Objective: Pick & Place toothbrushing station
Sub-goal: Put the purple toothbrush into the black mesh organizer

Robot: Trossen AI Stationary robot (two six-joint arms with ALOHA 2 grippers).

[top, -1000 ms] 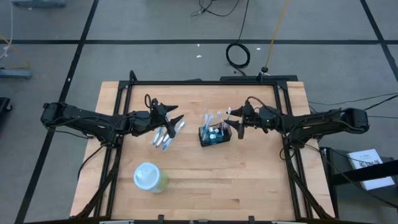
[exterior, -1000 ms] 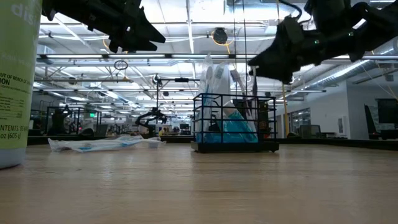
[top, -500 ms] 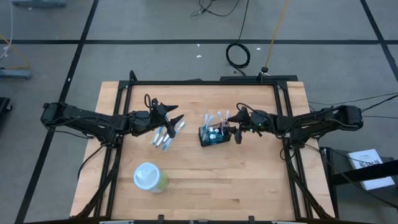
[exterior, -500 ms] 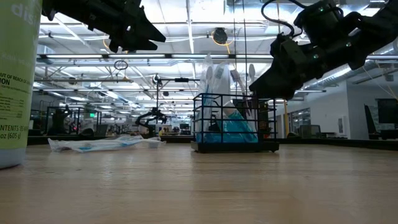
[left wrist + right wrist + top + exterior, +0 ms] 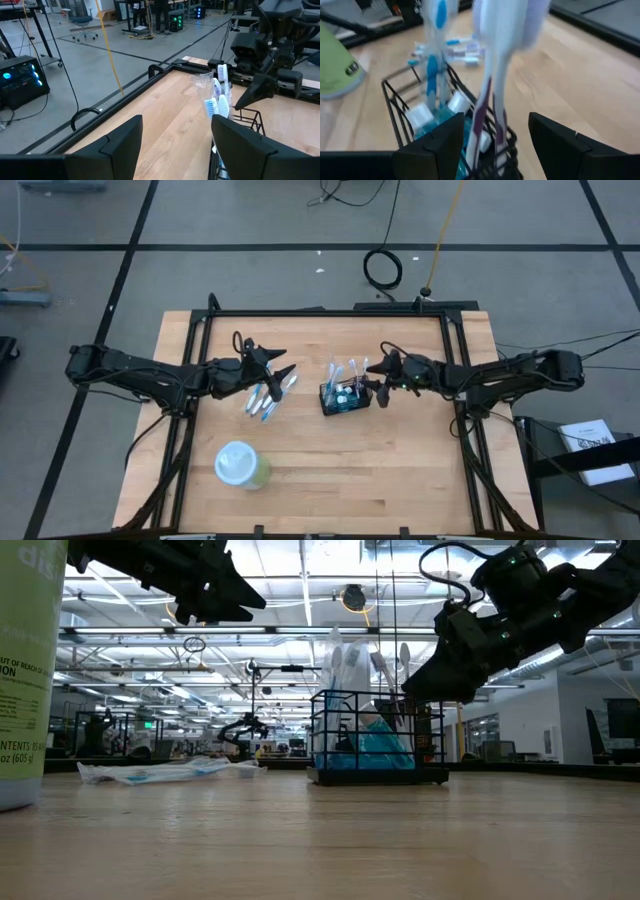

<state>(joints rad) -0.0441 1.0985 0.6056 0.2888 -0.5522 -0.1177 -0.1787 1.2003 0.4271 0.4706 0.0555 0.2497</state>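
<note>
The toothbrushing station [image 5: 345, 397], a low black wire caddy, stood near the middle of the table [image 5: 400, 470] with toothbrushes [image 5: 485, 95] upright in it and small tubes at its bottom. The right claw [image 5: 379, 383] had dropped lower within the last second, so it now hung just beside the caddy's right end wall, jaws spread wide and gripping nothing; the right wrist view looked straight into the basket between its fingers [image 5: 432, 147]. No grasp had been made. The left claw [image 5: 283, 372] had not moved: it waited open and empty above loose packaged toothbrushes [image 5: 265, 400] lying to the caddy's left. A pale-green canister [image 5: 240, 465] stood well apart toward the front left. Bare wood lay in front of the caddy and to its right, while the table's black frame ran close behind the right arm.
</note>
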